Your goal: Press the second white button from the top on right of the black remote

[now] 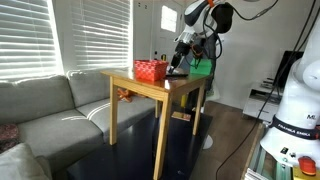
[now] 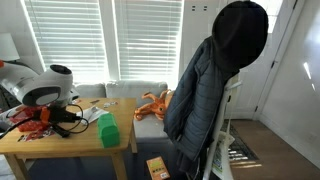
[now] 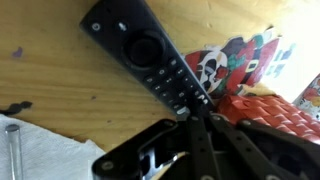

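black remote (image 3: 148,52) lies flat on table (image 3: 50,75), keys up, so I can reach them | gripper (image 3: 194,118) pinched closed, empty, making one poking tip over remote's lower right keys; contact unclear | red basket (image 3: 275,112) just beside remote, I judge it crowds my approach

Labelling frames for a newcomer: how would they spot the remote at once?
On the wooden table, find the red basket. Beside it, at the tip of the gripper, lies the black remote: unlike the mesh basket, a thin flat slab with small buttons.
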Available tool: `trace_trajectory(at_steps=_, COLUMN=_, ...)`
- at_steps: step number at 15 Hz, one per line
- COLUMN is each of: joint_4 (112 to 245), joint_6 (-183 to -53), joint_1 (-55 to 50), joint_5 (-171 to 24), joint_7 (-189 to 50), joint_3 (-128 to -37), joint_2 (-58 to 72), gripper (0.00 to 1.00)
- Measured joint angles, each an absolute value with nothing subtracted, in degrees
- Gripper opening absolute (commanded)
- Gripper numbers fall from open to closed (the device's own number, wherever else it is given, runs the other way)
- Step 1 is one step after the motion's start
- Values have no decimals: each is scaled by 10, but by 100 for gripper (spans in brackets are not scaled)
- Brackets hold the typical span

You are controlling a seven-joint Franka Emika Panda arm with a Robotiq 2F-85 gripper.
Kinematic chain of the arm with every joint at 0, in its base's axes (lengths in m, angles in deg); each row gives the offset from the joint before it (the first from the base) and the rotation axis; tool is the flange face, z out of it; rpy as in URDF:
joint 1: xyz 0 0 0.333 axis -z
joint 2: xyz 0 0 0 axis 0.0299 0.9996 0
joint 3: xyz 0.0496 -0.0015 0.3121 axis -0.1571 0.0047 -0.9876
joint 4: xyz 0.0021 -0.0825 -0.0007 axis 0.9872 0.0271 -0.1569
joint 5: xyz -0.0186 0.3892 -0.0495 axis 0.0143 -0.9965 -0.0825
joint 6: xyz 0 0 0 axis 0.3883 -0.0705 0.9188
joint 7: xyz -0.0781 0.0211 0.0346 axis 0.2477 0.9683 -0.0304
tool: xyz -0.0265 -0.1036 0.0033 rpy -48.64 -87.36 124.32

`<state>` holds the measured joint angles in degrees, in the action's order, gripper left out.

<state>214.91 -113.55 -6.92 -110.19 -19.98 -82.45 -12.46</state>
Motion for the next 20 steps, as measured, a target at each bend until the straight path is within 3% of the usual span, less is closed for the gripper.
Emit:
trace_trajectory(at_steps=17, joint_4=2123, joint_6=-1050, joint_1=-37, joint_5=-1103, joint_7=-224, joint_3=-824, joint_2=-157, gripper=2)
trace_trajectory(at_steps=18, joint_4=2124, joint_6=-1042, joint_1=-34, joint_5=-1100, joint_7=-227, joint_3=-824, joint_2=-170, gripper=27)
trace_trajectory(at_steps=20, joint_4=2127, joint_6=-1040, joint_1=-31, joint_5=-1082, joint_7=-239, joint_3=-823, joint_2=-197, gripper=32)
